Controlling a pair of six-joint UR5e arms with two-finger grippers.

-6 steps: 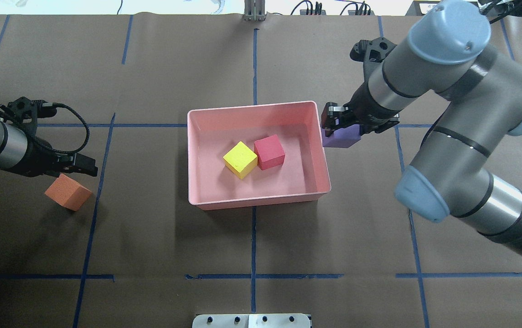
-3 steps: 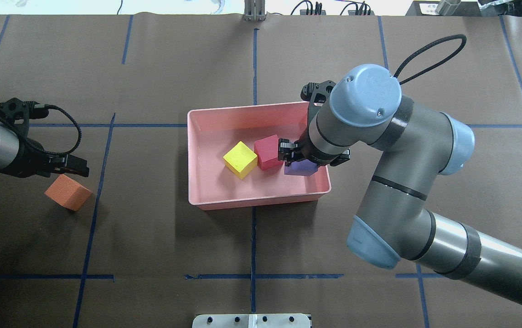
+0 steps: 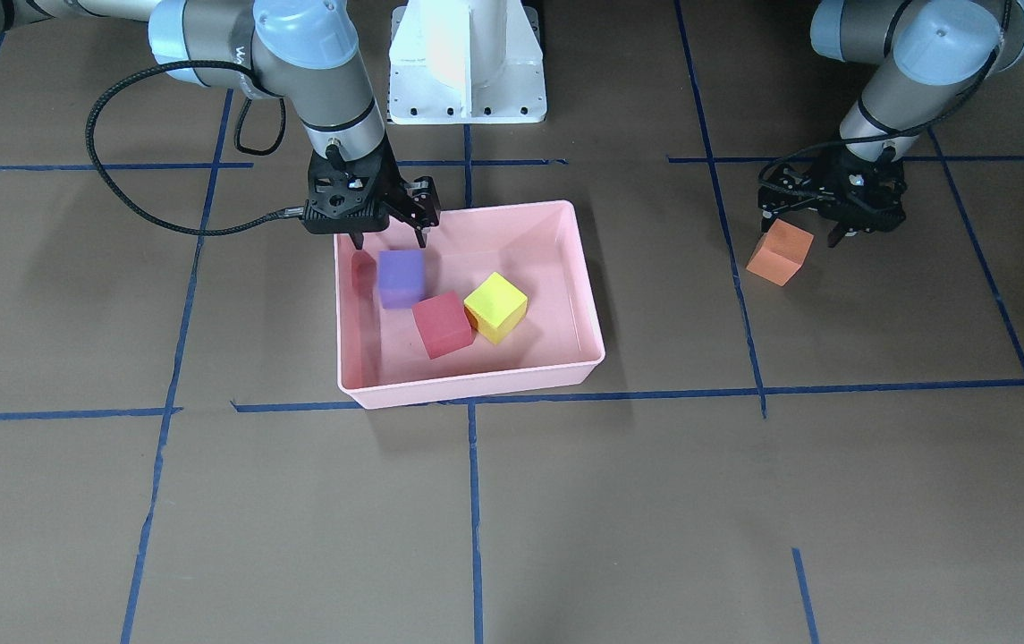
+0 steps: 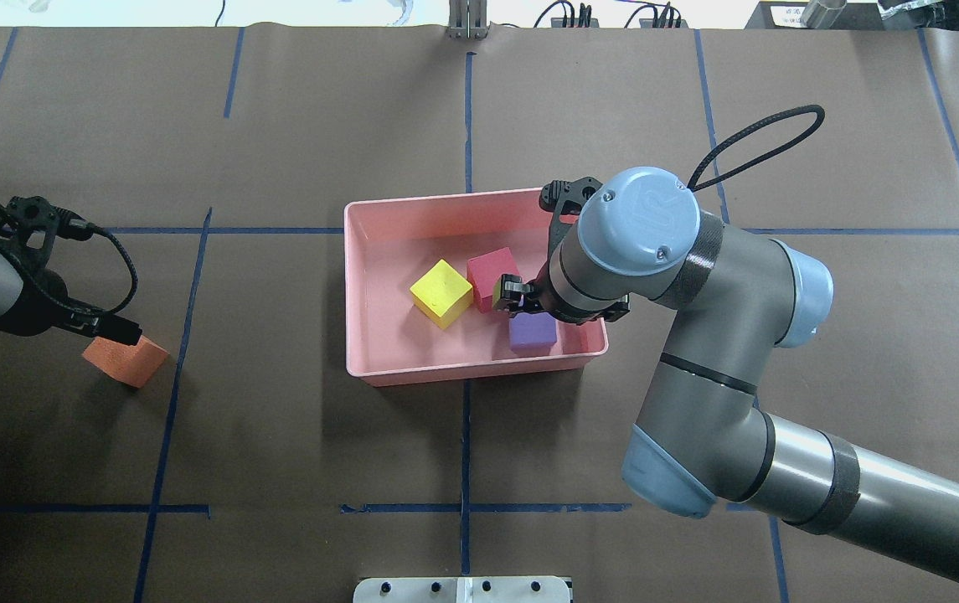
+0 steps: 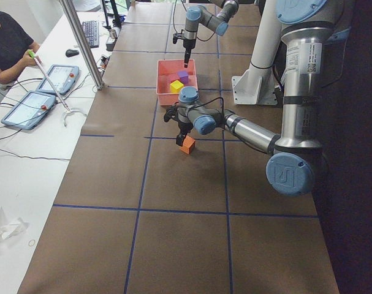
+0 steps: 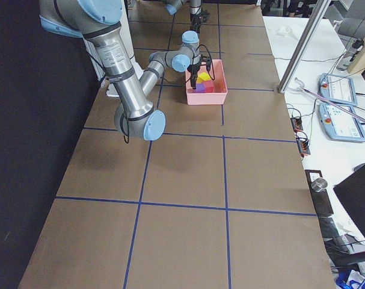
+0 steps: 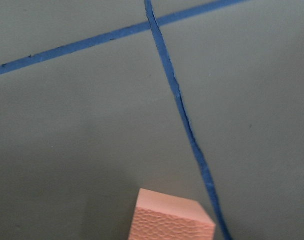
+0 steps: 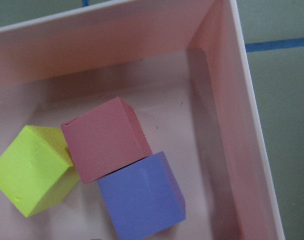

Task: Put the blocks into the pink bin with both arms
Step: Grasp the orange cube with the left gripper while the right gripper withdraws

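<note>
The pink bin (image 3: 476, 389) (image 4: 479, 373) sits mid-table. In it lie the yellow block (image 3: 495, 307) (image 4: 440, 293), the red block (image 3: 442, 324) (image 4: 492, 270) and the purple block (image 3: 401, 277) (image 4: 533, 332); the purple touches the red. My right gripper (image 3: 389, 238) (image 4: 514, 298) is open and empty just above the purple block. The right wrist view shows the bin's wall (image 8: 227, 75) and the purple (image 8: 141, 197), red (image 8: 105, 140) and yellow (image 8: 31, 170) blocks. The orange block (image 3: 780, 253) (image 4: 123, 360) (image 7: 172, 217) lies on the table. My left gripper (image 3: 802, 231) (image 4: 115, 331) is open over its far edge.
The white pedestal base (image 3: 467, 63) stands on the near side of the bin. Blue tape lines (image 4: 464, 502) cross the brown table cover. A white plate (image 4: 462, 590) lies at the near edge. A side bench holds tablets (image 5: 51, 79), with an operator (image 5: 8, 49) beside it.
My right gripper carried the purple block over the bin's right wall, set it down beside the red block and opened. My left gripper moved left and down toward the orange block.
</note>
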